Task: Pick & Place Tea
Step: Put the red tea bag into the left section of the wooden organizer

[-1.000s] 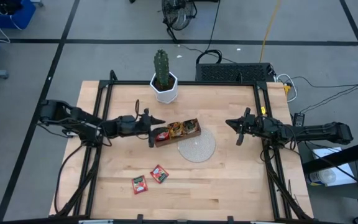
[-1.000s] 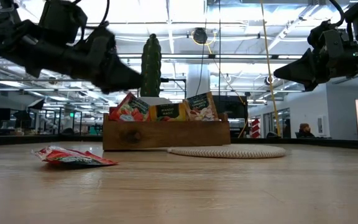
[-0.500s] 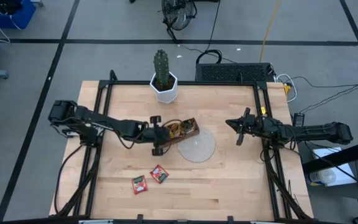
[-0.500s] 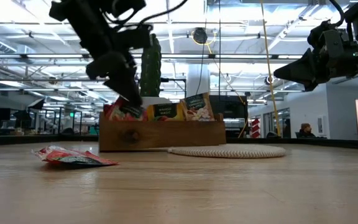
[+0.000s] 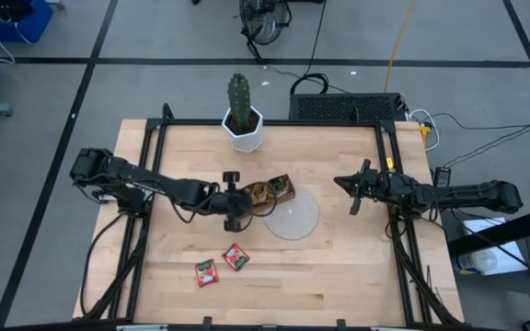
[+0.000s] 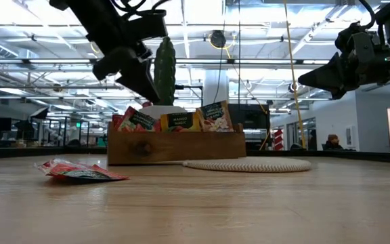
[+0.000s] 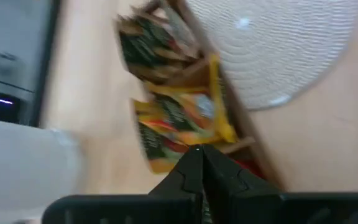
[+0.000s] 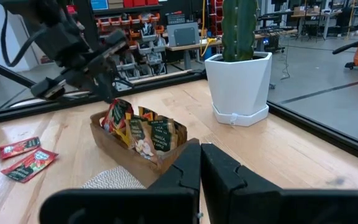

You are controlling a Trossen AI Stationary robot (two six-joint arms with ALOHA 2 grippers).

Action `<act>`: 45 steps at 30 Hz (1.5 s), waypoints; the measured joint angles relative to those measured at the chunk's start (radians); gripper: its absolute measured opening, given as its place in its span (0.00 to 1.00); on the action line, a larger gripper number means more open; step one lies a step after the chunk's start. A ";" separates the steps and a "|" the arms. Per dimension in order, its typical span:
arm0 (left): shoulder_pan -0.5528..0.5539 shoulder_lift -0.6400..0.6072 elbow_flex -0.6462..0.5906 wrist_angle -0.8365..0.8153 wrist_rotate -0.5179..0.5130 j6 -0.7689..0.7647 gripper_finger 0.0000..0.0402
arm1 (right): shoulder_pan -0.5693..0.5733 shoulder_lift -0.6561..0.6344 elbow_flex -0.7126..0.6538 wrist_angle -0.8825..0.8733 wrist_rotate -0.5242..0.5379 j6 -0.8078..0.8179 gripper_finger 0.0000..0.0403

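A brown wooden tray stands mid-table with tea sachets upright inside it, red, yellow and pale ones. Two red sachets lie flat on the table nearer the front edge, also seen low at the left. My left gripper hangs shut just above the tray's left end, slanting down, with nothing between its fingers. My right gripper waits shut and level at the table's right.
A round woven mat lies against the tray's right front. A cactus in a white pot stands behind the tray at the far edge. Bare wood stretches across the table's front and right.
My left gripper has swung from level beside the tray's left end to pointing down, dipped onto the red sachet at that end while shutting, then risen a little clear of it. That sachet now stands more upright in the tray.
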State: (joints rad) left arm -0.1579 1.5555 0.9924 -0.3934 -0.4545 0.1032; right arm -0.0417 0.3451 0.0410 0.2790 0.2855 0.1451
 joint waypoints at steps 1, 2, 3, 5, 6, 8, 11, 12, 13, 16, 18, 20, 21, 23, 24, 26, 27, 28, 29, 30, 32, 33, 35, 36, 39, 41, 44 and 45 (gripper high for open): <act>0.003 0.000 0.000 -0.011 0.031 -0.022 0.03 | 0.000 0.000 0.000 0.000 0.000 0.000 0.00; 0.006 0.000 0.000 -0.024 0.061 -0.046 0.03 | 0.000 0.000 0.000 0.000 0.000 0.000 0.00; 0.009 0.000 0.000 -0.036 0.081 -0.070 0.04 | 0.000 0.000 0.000 0.000 0.000 0.000 0.00; 0.013 0.000 0.000 -0.055 0.089 -0.117 0.06 | 0.000 0.000 0.000 0.000 0.000 0.000 0.00; 0.014 0.000 0.000 -0.066 0.088 -0.137 0.08 | 0.000 0.000 0.000 0.000 0.000 0.000 0.00; 0.014 0.000 0.000 -0.096 0.088 -0.172 0.12 | 0.000 0.000 0.000 0.000 0.000 0.000 0.00; 0.014 0.000 0.000 -0.147 0.089 -0.231 0.19 | 0.000 0.000 0.000 0.000 0.000 0.000 0.00; 0.014 0.000 0.000 -0.170 0.088 -0.249 0.22 | 0.000 0.000 0.000 0.000 0.000 0.000 0.00; 0.015 0.000 0.000 -0.186 0.089 -0.264 0.24 | 0.000 0.000 0.000 0.000 0.000 0.000 0.00; 0.015 0.000 0.000 -0.205 0.103 -0.288 0.31 | 0.000 0.000 0.000 0.000 0.000 0.000 0.00; 0.015 0.000 0.000 -0.205 0.124 -0.286 0.35 | 0.000 0.000 0.000 0.000 0.000 0.000 0.00; 0.015 0.000 0.000 -0.205 0.140 -0.281 0.37 | 0.000 0.000 0.000 0.000 0.000 0.000 0.00; 0.015 0.000 0.000 -0.206 0.141 -0.281 0.38 | 0.000 0.000 0.000 0.000 0.000 0.000 0.00; 0.015 0.000 0.000 -0.212 0.141 -0.273 0.39 | 0.000 0.000 0.000 0.000 0.000 0.000 0.00; 0.015 0.000 0.000 -0.214 0.141 -0.269 0.39 | 0.000 0.000 0.000 0.000 0.000 0.000 0.00; 0.015 -0.001 0.000 -0.218 0.140 -0.265 0.39 | 0.000 0.000 0.000 0.000 0.000 0.000 0.00; 0.015 -0.011 -0.001 -0.225 0.140 -0.263 0.40 | 0.000 0.000 0.000 0.000 0.000 0.000 0.00; 0.015 -0.023 -0.001 -0.235 0.140 -0.263 0.40 | 0.000 0.000 0.000 0.000 0.000 0.000 0.00; 0.015 -0.030 0.001 -0.239 0.139 -0.263 0.40 | 0.000 0.000 0.000 0.000 0.000 0.000 0.00; 0.015 -0.035 0.008 -0.244 0.132 -0.263 0.40 | 0.000 0.000 0.000 0.000 0.000 0.000 0.00; 0.015 -0.058 0.011 -0.267 0.116 -0.271 0.40 | 0.000 0.000 0.000 0.000 0.000 0.000 0.00; 0.015 -0.070 0.012 -0.271 0.111 -0.277 0.40 | 0.000 0.000 0.000 0.000 0.000 0.000 0.00; 0.015 -0.095 0.017 -0.257 0.108 -0.291 0.40 | 0.000 0.001 0.000 0.000 0.000 0.000 0.00; 0.015 -0.104 0.016 -0.265 0.109 -0.297 0.40 | 0.000 0.000 0.000 -0.001 0.000 0.000 0.00; 0.016 -0.113 0.016 -0.278 0.107 -0.308 0.40 | 0.000 0.000 0.000 0.000 0.000 0.000 0.00; 0.018 -0.109 0.016 -0.274 0.108 -0.314 0.40 | 0.000 0.000 0.000 0.001 0.000 0.000 0.00; 0.021 -0.091 0.016 -0.257 0.078 -0.333 0.40 | 0.000 0.000 0.000 0.002 0.000 0.000 0.00; 0.022 -0.082 0.013 -0.254 0.068 -0.339 0.40 | 0.000 0.000 0.000 0.002 0.000 0.000 0.00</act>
State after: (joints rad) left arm -0.1360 1.4738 1.0058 -0.6477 -0.3861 -0.2362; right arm -0.0416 0.3450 0.0410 0.2810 0.2855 0.1452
